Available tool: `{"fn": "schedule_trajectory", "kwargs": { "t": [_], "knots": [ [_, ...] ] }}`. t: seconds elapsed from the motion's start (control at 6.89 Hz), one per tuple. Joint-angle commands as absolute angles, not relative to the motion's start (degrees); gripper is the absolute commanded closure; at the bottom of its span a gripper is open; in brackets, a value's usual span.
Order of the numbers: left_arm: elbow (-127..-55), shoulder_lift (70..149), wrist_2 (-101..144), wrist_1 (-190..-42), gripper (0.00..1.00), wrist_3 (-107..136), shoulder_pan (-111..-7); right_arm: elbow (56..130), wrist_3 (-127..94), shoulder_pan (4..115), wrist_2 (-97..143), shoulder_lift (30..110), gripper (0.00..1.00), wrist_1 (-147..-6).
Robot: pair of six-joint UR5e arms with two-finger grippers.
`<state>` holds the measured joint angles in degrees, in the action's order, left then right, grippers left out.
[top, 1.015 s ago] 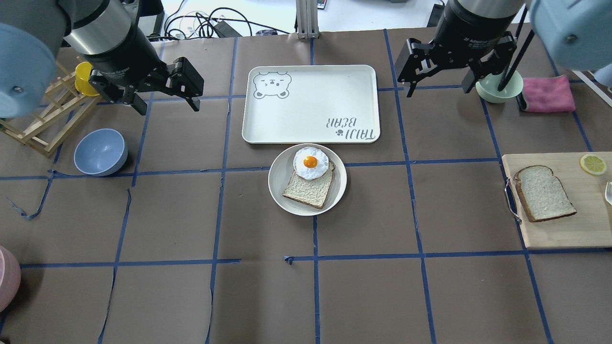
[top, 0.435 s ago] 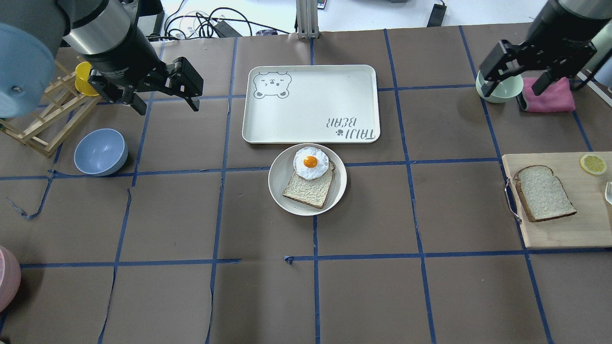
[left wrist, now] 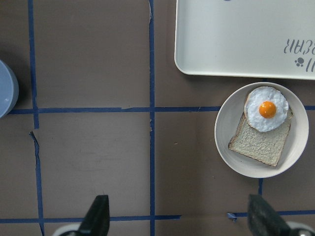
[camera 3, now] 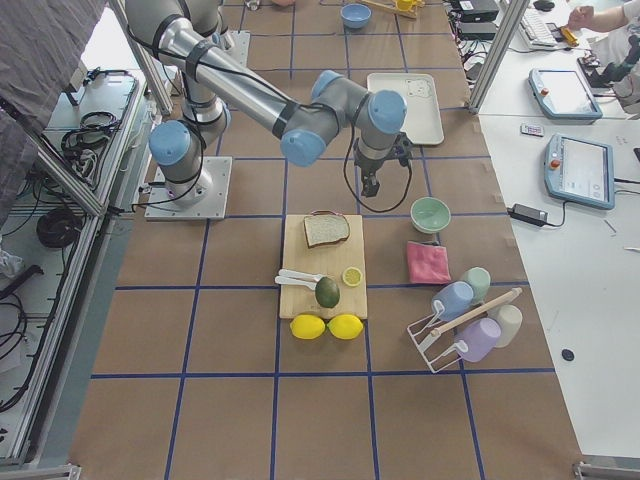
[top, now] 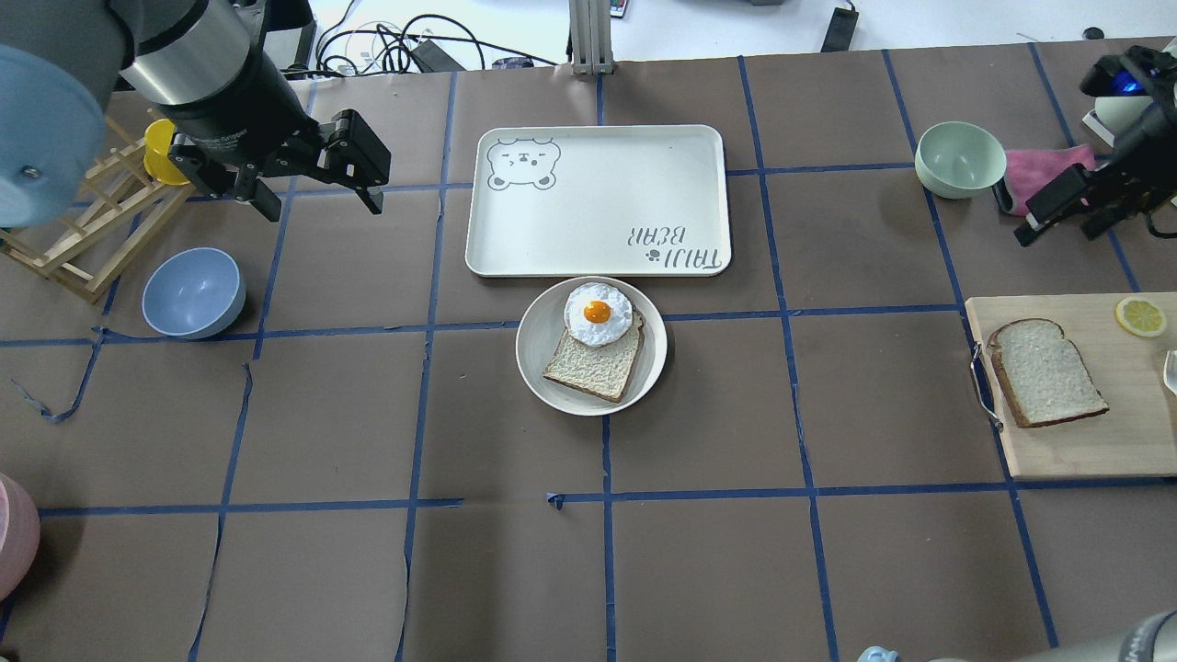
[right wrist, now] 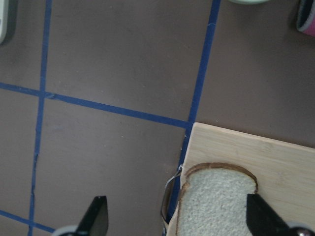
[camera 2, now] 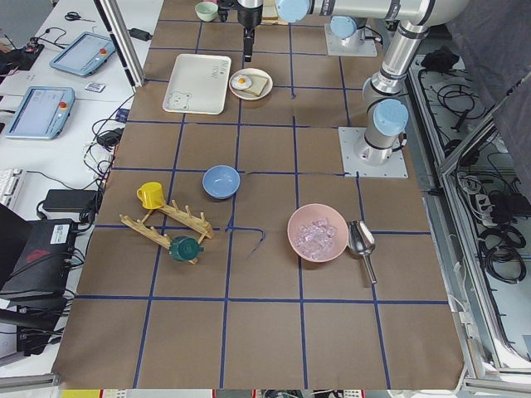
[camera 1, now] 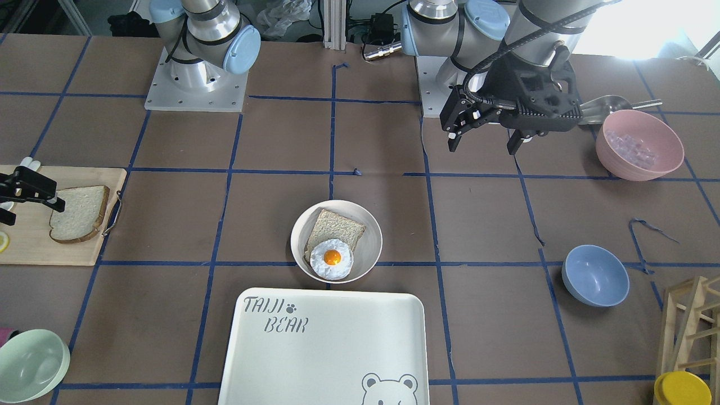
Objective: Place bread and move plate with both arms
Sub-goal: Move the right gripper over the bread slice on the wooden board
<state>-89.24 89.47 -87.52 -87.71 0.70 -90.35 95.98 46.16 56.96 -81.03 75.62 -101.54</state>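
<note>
The plate [top: 535, 342], a round, shallow, cream-white dish with a raised rim, is located at the centre of the brown table [top: 368, 414]. It is just beside the robot-facing long edge of the large rectangular cream "TAIJI BEAR" tray [top: 598, 198].

The black two-finger left gripper [top: 324, 204] is held above the table to the tray's left. Its fingers are spread and nothing is between them.

The black two-finger right gripper [top: 1057, 232] is likewise released and is positioned near the far edge of the rectangular wooden cutting board [top: 1085, 441].

The bread [top: 1048, 372], a thick square white slice with a dark brown crust, lies flat on that board, well apart from the plate.

A thin tan slice [top: 596, 368] is carried in the plate. It is partly overlapped by a white fried egg [top: 598, 314] with an orange yolk.
</note>
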Motion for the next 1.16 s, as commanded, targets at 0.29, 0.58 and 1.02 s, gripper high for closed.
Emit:
{"fn": "schedule_trajectory", "kwargs": {
  "t": [0.29, 0.58, 1.02],
  "knots": [
    [-89.2, 89.5, -87.5, -87.7, 0.0, 0.7, -90.4, 104.6, 56.5, 50.5, -81.6, 68.7, 0.0, -115.0],
    [-89.1, 89.5, -87.5, -87.7, 0.0, 0.7, -90.4, 105.5, 56.3, 50.4, -81.8, 67.7, 0.0, -113.5],
    [-89.0, 89.6, -87.2, -87.6, 0.0, 0.6, -90.4, 106.9, 56.5, 49.5, -83.1, 67.8, 0.08, -113.5]
  ]
}}
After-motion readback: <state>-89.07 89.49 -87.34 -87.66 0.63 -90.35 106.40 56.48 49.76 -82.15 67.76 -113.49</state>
